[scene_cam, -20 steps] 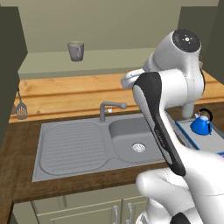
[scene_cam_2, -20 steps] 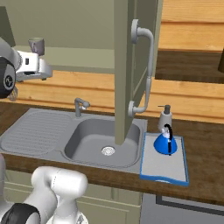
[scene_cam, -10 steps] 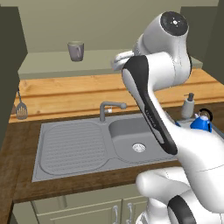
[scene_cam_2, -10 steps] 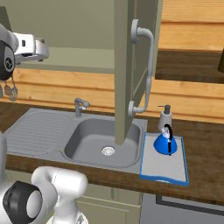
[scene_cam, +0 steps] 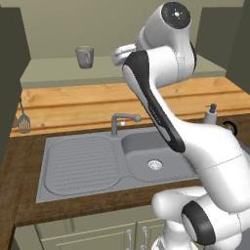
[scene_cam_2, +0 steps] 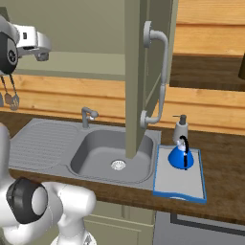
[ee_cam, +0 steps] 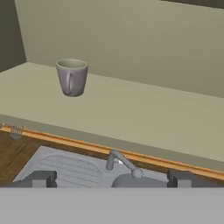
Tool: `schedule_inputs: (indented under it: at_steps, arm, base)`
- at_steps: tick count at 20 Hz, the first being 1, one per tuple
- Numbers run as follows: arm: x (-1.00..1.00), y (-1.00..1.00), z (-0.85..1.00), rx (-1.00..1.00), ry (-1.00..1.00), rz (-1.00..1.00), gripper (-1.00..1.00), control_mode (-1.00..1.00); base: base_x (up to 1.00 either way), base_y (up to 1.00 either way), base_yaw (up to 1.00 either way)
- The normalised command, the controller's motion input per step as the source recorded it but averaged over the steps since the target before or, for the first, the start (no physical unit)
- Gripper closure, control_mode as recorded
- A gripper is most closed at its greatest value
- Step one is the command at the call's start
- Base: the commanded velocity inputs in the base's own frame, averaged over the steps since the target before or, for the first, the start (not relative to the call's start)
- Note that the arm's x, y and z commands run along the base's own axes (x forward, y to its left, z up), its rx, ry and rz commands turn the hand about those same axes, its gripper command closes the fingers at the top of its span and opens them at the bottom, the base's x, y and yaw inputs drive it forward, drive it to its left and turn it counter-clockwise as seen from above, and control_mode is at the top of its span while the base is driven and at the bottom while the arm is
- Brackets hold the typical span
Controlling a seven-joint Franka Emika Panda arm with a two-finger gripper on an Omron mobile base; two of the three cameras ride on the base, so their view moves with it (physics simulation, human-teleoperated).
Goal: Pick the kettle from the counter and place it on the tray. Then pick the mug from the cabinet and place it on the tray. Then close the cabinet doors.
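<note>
Kettle (scene_cam_2: 181,155) sits on tray (scene_cam_2: 181,187) in right view; open hand (ee_cam: 109,179) faces mug (ee_cam: 71,77).

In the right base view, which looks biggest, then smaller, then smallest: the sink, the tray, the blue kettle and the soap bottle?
1. The sink
2. The tray
3. The kettle
4. The soap bottle

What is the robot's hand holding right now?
Nothing. The gripper is open and empty, up in front of the cabinet shelf. The mug stands on that shelf, untouched, and the kettle already sits on the tray.
</note>
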Motion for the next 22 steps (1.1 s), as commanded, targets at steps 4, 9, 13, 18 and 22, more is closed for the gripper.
schedule_inputs:
  at_steps: [4, 9, 13, 18, 22]
  arm:
    - [0.46, 0.17, 0.02, 0.05, -0.02, 0.0, -1.0, -1.0]
    - [0.38, 0.09, -0.15, 0.0, -0.04, 0.0, -1.0, -1.0]
    - [0.37, 0.07, -0.18, 0.0, -0.03, 0.0, -1.0, -1.0]
    - [0.35, 0.18, -0.12, 0.0, 0.0, 0.0, -1.0, -1.0]
    - [0.35, 0.31, -0.07, 0.0, 0.0, 0.0, -1.0, -1.0]
  base:
    - [0.0, 0.0, 0.0]
    - [0.0, 0.0, 0.0]
    - [0.0, 0.0, 0.0]
    - [0.0, 0.0, 0.0]
    - [0.0, 0.0, 0.0]
